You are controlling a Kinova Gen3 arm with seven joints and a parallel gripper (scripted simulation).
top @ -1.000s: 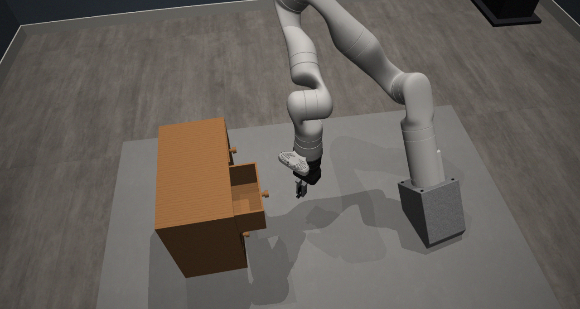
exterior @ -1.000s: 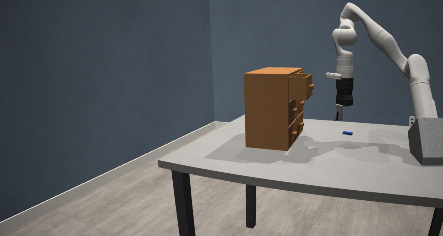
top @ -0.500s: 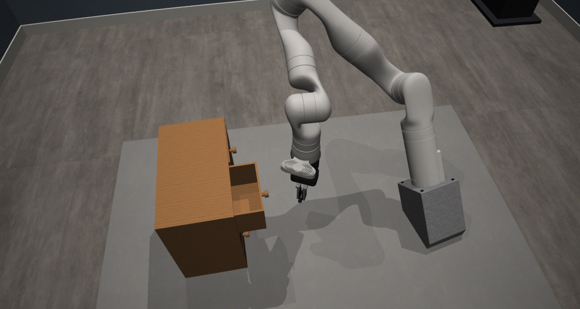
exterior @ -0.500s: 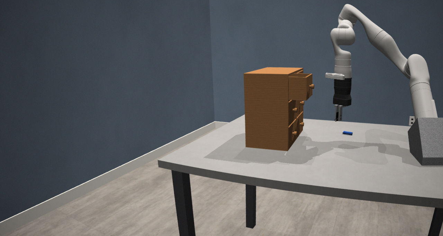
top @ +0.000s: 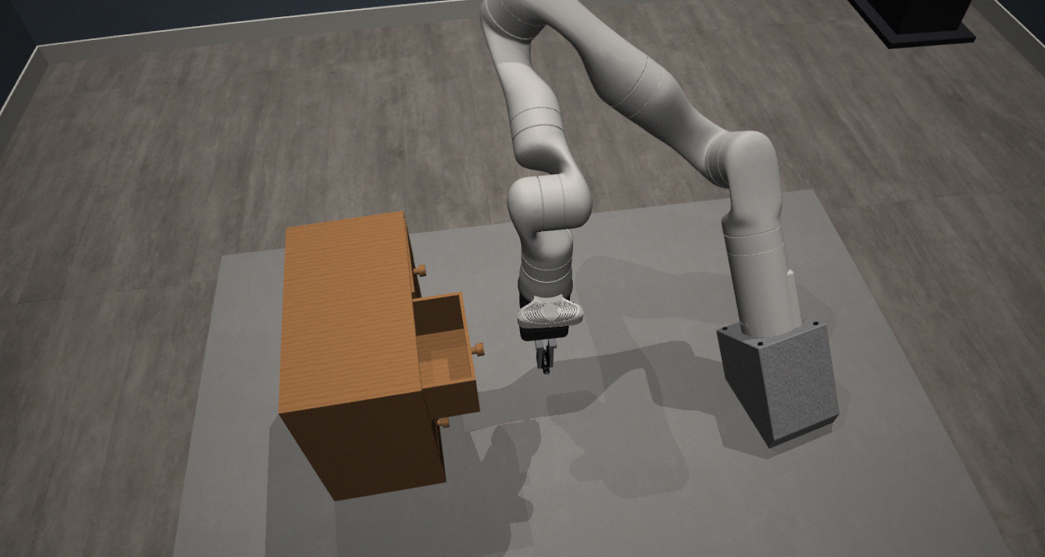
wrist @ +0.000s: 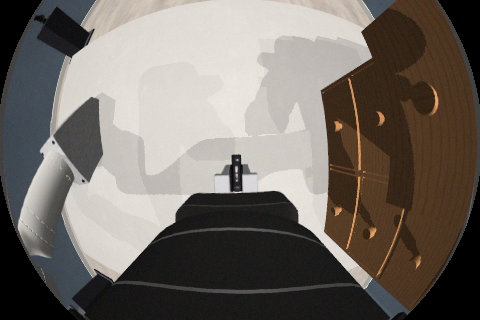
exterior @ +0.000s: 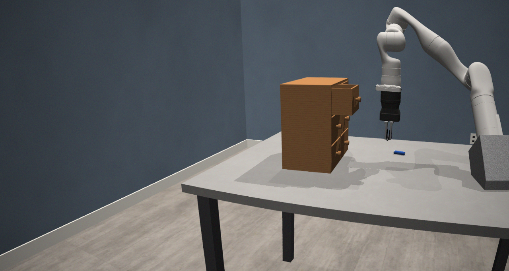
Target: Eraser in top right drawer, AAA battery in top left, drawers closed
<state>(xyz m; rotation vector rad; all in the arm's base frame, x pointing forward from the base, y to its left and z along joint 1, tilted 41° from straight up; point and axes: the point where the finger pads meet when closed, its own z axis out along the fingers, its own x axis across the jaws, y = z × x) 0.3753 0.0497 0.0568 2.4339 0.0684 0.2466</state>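
The wooden chest (top: pixel 343 312) (exterior: pixel 305 123) (wrist: pixel 400 175) stands on the table with its fronts toward the arm. The left drawer of its top row (top: pixel 454 396) (exterior: pixel 343 100) is pulled partly out; the other drawers are in. My gripper (top: pixel 545 363) (exterior: pixel 389 136) (wrist: pixel 236 173) points down, a short way in front of the chest and below the open drawer's height. It is shut and empty. The blue AAA battery (exterior: pixel 399 152) lies on the table just beyond and below the gripper, seen only in the exterior view.
The arm's grey base block (top: pixel 781 378) (exterior: pixel 492 161) (wrist: pixel 80 137) stands on the grey table (top: pixel 657 495) (exterior: pixel 320 194) opposite the chest. The table's edges are near the chest's back and sides. A dark stand (top: pixel 920 5) is on the floor far off.
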